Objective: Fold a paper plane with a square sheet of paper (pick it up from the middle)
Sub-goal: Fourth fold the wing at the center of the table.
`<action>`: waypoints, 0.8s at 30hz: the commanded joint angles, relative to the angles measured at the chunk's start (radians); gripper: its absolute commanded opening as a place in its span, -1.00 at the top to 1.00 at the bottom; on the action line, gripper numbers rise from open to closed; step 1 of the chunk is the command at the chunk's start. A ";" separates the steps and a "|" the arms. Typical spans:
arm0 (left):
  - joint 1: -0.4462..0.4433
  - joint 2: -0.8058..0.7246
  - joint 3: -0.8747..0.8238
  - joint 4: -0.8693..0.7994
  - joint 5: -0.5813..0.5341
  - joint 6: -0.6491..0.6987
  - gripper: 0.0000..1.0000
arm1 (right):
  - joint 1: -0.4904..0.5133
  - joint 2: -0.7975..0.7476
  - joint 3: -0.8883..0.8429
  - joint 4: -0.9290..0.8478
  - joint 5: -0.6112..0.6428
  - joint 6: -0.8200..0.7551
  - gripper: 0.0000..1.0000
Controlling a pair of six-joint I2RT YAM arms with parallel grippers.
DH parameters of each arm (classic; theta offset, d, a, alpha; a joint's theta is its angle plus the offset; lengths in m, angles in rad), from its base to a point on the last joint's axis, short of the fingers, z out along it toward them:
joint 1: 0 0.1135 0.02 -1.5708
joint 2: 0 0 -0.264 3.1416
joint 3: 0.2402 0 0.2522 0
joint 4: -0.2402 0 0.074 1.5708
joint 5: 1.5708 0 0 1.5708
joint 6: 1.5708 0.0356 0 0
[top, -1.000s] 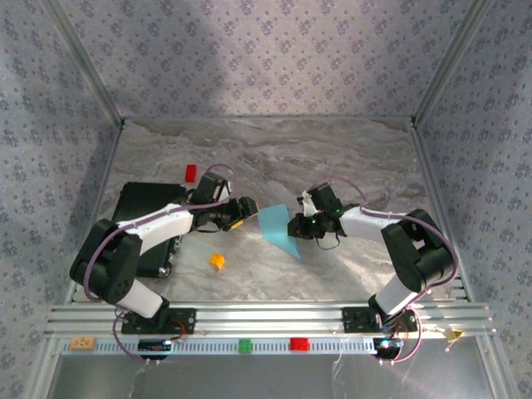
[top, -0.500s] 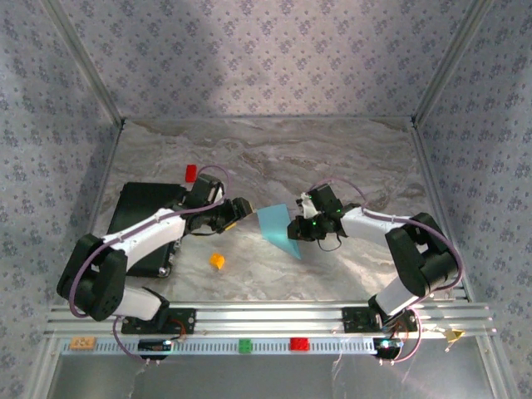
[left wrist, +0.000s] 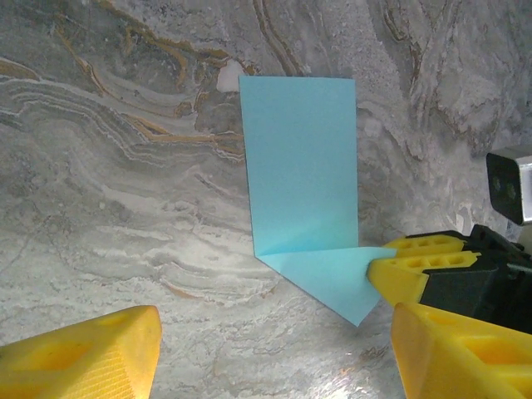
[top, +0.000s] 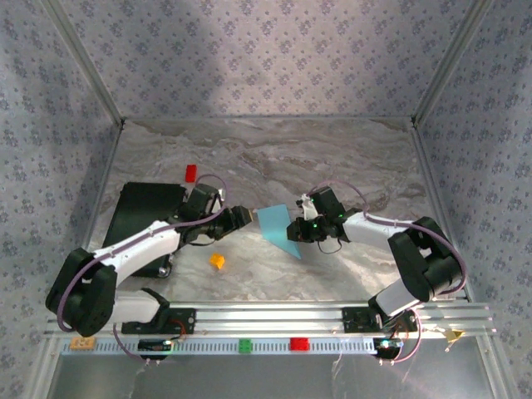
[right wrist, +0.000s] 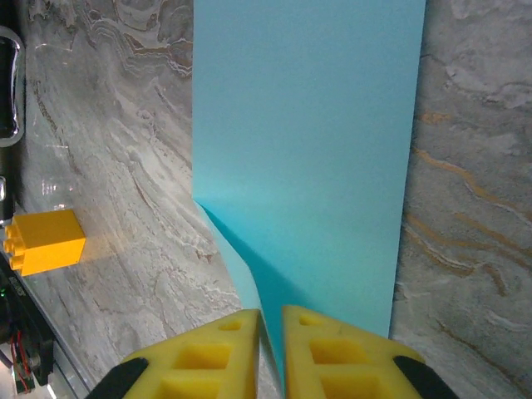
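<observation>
— We see the left arm [top: 141,245] and the right arm [top: 378,226]: white shells on black joints, with lilac cables [top: 218,179] looping along both.

— We agree. The fingers [left wrist: 91,353] are yellow blocks with moulded pockets, and a green light [top: 314,221] glows right of centre.

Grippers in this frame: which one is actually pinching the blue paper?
The right gripper: its yellow jaws are closed on a lifted edge of the square sheet of paper. The left gripper stands open, not touching it.
</observation>
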 commanded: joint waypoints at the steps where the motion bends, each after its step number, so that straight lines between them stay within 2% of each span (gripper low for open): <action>1: 0.003 0.050 0.040 0.033 0.027 0.019 -0.46 | 0.001 -0.026 0.004 -0.004 -0.018 0.003 0.81; 11: 0.023 0.263 0.139 0.180 0.184 0.005 -0.49 | -0.026 -0.097 -0.055 0.116 -0.071 0.074 0.88; 24: 0.022 0.427 0.173 0.317 0.276 -0.053 -0.46 | -0.049 -0.099 -0.102 0.195 -0.090 0.110 0.88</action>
